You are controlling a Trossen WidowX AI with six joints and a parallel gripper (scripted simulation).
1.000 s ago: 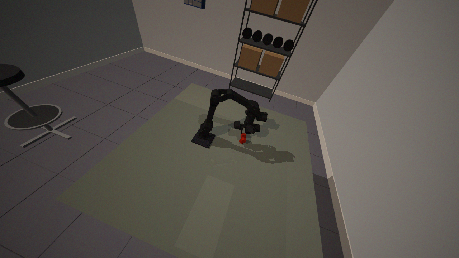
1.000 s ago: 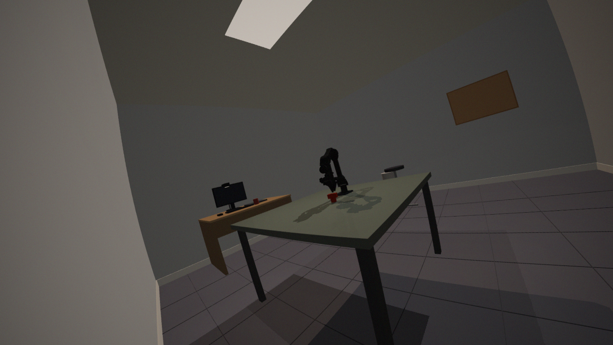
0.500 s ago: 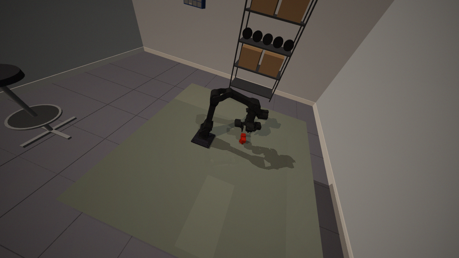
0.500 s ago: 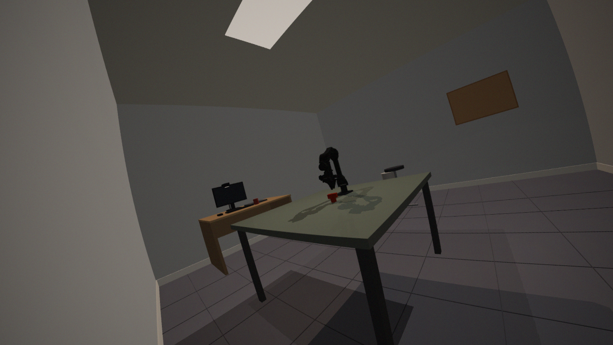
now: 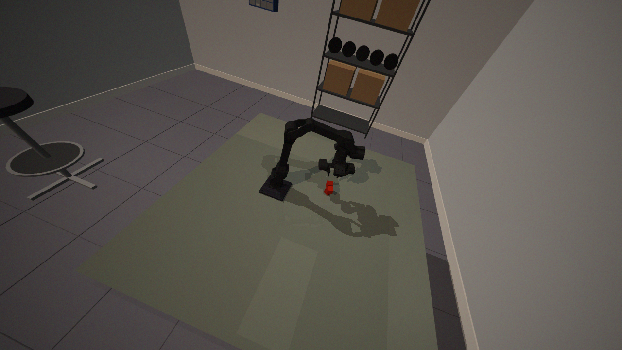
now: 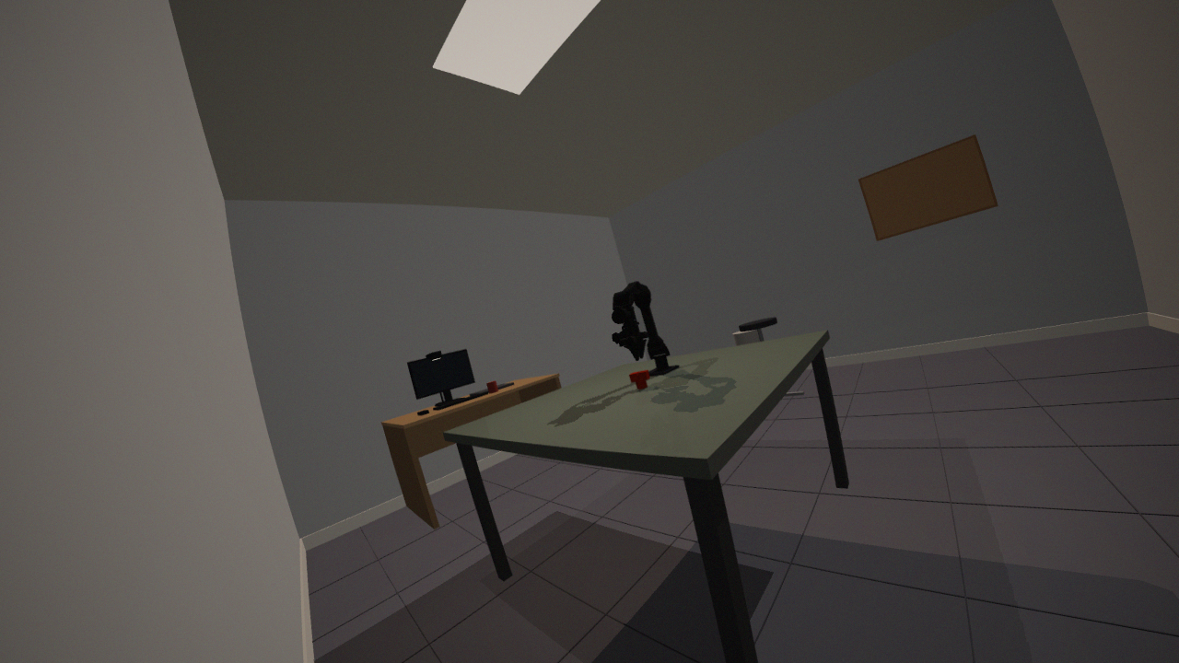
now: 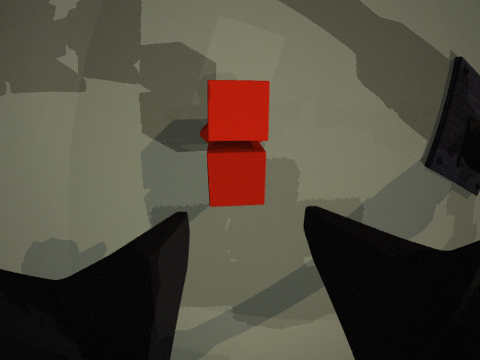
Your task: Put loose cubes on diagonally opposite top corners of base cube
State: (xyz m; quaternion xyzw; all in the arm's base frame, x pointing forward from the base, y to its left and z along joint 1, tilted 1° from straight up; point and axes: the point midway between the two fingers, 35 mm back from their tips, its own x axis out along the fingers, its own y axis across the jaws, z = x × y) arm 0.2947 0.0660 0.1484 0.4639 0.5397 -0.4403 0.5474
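Two red cubes sit side by side on top of the red base cube, making one small red stack (image 5: 328, 187) (image 6: 637, 378) on the green table. In the wrist view the far cube (image 7: 239, 110) and the near cube (image 7: 236, 175) lie with a thin dark gap between them, and only a sliver of the base cube (image 7: 204, 134) shows at their left. My gripper (image 7: 247, 220) (image 5: 331, 173) is open and empty. It hangs above the stack, well clear of the cubes.
The arm's base plate (image 5: 275, 189) (image 7: 454, 127) stands on the table (image 5: 243, 243) left of the stack. A metal shelf (image 5: 365, 65) with boxes stands behind the table. A stool (image 5: 25, 130) stands far left on the floor.
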